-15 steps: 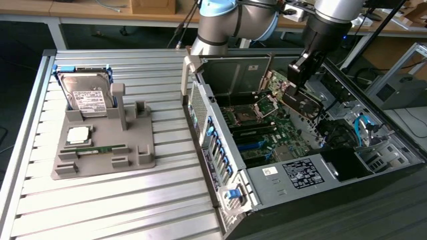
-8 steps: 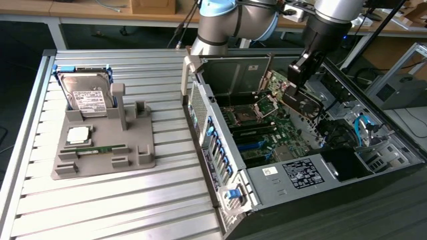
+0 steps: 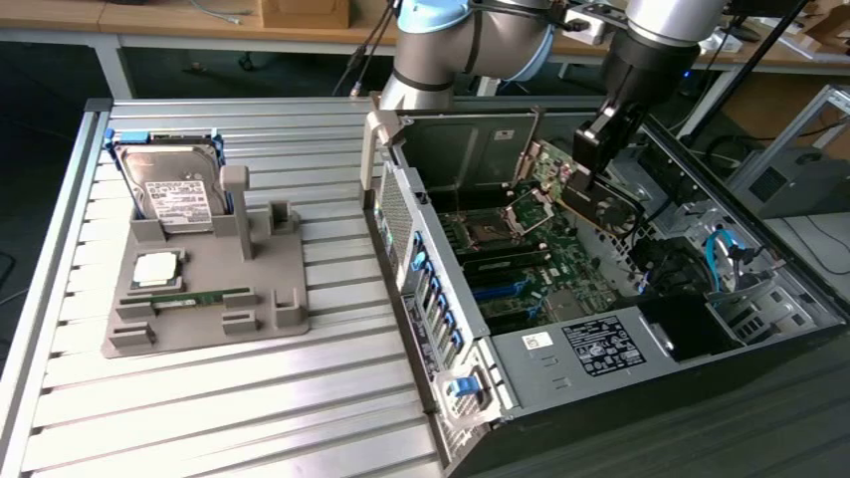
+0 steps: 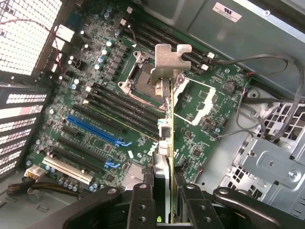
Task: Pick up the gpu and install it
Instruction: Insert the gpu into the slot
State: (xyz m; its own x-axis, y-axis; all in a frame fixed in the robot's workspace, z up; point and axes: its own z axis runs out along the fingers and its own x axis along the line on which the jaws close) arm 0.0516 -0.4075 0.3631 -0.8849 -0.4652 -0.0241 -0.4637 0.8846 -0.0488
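Above the motherboard (image 4: pixel 200 124) | gripper (image 4: pixel 166 202) clenched on gpu (image 4: pixel 164 143); dark board edge-on, silver end bracket (image 4: pixel 170 59)

On the desk (image 3: pixel 239 408), a grey holder (image 3: pixel 279 317) carries a hard drive (image 3: pixel 173 194) and perhaps a processor (image 3: pixel 157 267), beside an open computer case (image 3: pixel 525 393).

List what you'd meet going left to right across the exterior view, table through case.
hard drive in the grey fixture → case wall with blue latches → CPU socket → gpu, held by the gripper → blue cables
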